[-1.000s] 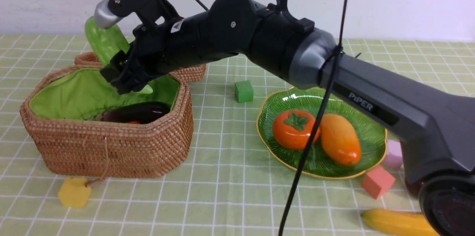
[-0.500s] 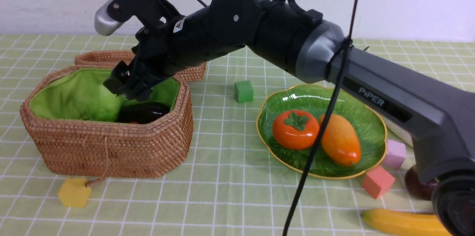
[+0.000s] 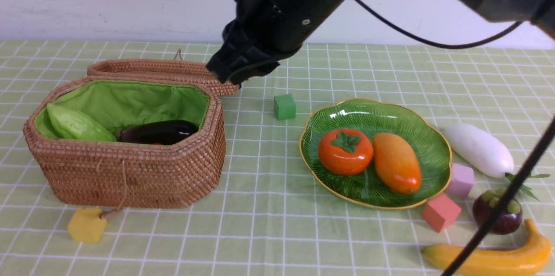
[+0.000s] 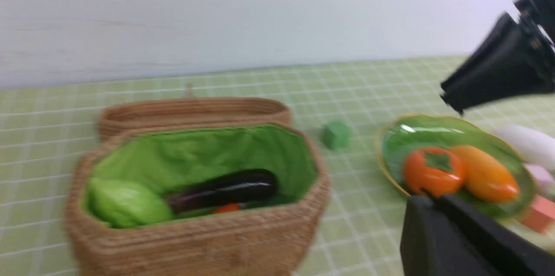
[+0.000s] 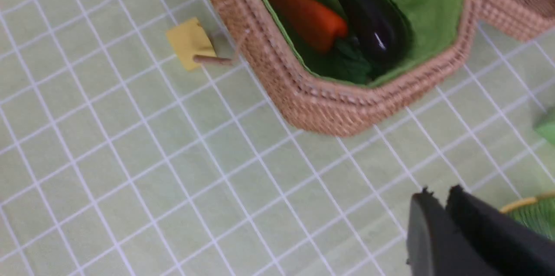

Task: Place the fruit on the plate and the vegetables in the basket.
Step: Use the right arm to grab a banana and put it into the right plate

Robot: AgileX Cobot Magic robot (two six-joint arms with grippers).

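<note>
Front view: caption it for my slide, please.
Empty right gripper near basket holding gourd and eggplant; persimmon, mango on plate; radish, mangosteen, banana outside.

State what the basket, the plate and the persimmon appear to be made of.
The basket: woven wicker, matte, with coiled rows visible; its cloth lining is creased green fabric. The plate: likely glass or glazed ceramic, with glossy highlights, ribs and a gold rim. The persimmon: probably plastic, with a smooth shiny skin.
</note>
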